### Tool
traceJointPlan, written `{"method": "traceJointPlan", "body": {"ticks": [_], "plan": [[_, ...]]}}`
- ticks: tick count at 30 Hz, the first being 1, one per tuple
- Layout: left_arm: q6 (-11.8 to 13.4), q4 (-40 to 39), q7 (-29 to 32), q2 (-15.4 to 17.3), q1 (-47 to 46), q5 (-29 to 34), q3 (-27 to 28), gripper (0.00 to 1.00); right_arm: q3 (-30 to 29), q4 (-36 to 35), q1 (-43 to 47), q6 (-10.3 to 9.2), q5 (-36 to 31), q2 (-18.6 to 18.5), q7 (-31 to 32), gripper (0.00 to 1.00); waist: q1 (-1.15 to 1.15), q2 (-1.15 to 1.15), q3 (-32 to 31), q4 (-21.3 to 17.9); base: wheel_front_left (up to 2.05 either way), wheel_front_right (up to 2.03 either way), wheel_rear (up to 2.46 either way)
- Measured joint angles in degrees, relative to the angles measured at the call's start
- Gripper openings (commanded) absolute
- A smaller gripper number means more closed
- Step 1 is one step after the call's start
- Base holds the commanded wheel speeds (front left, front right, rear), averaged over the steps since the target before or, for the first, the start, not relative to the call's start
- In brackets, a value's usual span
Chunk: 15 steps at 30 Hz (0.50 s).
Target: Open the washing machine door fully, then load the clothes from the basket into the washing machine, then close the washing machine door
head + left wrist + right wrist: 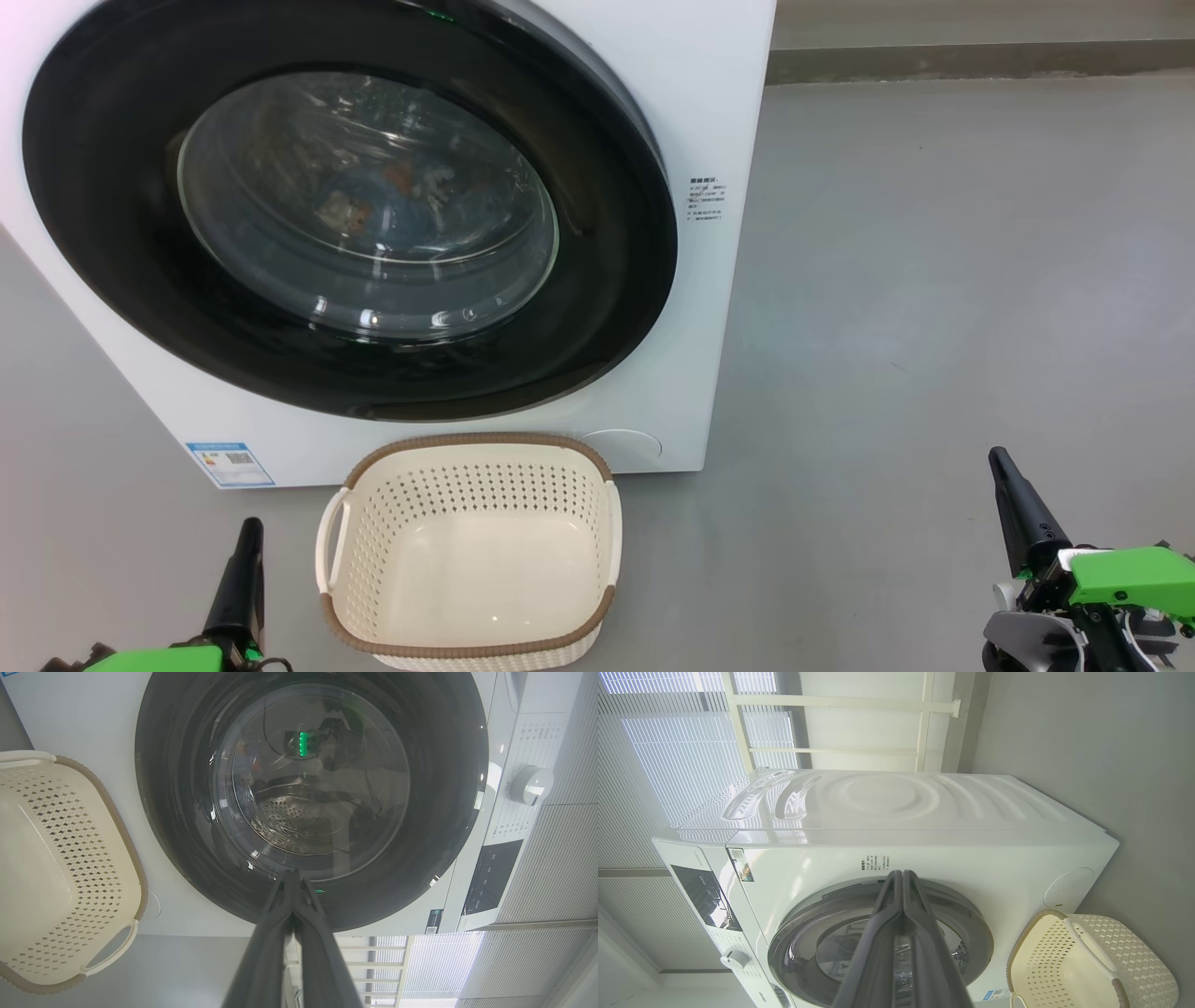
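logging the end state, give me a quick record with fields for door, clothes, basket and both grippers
door: looks shut on the machine
clothes: inside the machine, seen through the door
basket: empty, on the floor before the machine
left gripper: shut, holding nothing, left of the basket
right gripper: shut, holding nothing, over the floor at right

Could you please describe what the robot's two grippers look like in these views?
Both the left gripper and right gripper have long, tapering matte-black jaws on bright green housings; the right also shows grey metal parts at its base.
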Motion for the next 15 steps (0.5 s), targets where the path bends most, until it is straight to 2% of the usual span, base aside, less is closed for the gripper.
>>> {"method": "traceJointPlan", "body": {"ticks": [15], "plan": [[0.0,0.0,0.0,0.0,0.0,0.0,0.0,0.0,0.0,0.0,0.0,0.0,0.0,0.0,0.0,0.0,0.0,0.0,0.0,0.0,0.0,0.0,0.0]]}}
